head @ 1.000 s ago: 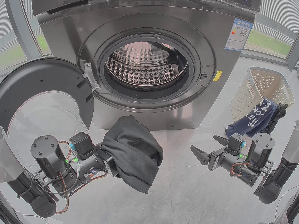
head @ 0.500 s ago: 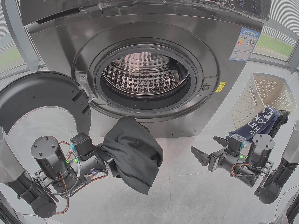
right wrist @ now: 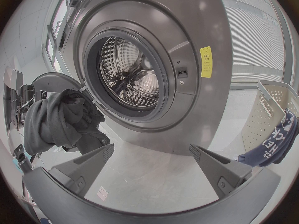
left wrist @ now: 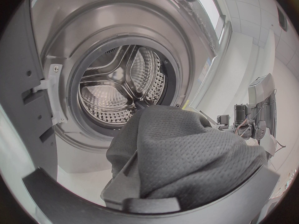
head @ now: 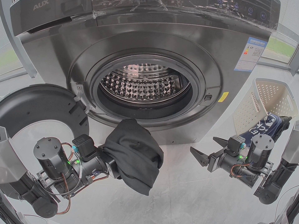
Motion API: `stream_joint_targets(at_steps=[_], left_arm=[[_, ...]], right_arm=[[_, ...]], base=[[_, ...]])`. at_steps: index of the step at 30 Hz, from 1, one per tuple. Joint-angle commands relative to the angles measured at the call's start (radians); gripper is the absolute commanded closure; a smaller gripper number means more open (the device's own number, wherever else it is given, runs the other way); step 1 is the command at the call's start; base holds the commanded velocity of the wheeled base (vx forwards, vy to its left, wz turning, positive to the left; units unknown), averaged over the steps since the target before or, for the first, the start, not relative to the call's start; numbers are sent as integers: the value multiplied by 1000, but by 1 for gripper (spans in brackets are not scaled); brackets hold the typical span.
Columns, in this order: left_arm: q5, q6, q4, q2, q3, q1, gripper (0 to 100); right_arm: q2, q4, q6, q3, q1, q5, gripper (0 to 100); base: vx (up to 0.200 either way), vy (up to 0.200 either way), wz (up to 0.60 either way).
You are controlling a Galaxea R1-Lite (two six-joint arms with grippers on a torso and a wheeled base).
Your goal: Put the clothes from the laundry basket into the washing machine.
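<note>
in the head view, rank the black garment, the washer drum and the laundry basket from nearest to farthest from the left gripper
1. black garment: draped over the left gripper itself.
2. washer drum: ahead of the gripper, inside the open port.
3. laundry basket: far over on the robot's right, beside the machine.

A dark grey mesh garment point(left wrist: 187, 153) sits bunched in the left gripper point(left wrist: 155, 199), just in front of the washing machine point(left wrist: 124, 19) and overlapping the lower rim of its open drum point(left wrist: 118, 87). The machine's door point(left wrist: 18, 87) hangs open on the hinge point(left wrist: 51, 87) beside the drum. Well off to the drum's other side is the right gripper point(left wrist: 215, 122).
</note>
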Motion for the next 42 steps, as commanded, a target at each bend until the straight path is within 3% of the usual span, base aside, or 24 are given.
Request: stream_joint_targets(at_steps=[1,14,26,37,41,42], left_arm=[[0,-1,1,6,1,-1,100],[1,1,0,12,1,-15,100],[12,-1,0,15,-4,-73,100],[17,-5,3,32,-24,-62,100],[55,28,0,135,-67,-56,100],[61,50,0,156,-93,-57,100]], right_arm=[[2,-1,0,0,4,-1,0],[1,-1,0,43,36,2,0],[-5,-1,-3,175,204,12,0],[-10,1,0,181,234,8,0],[-2,1,1,181,253,7,0],[-2,1,1,181,257,7,0]], base=[[0,0,0],[154,0,0],[0,0,0],[0,0,0],[0,0,0],[0,0,0]])
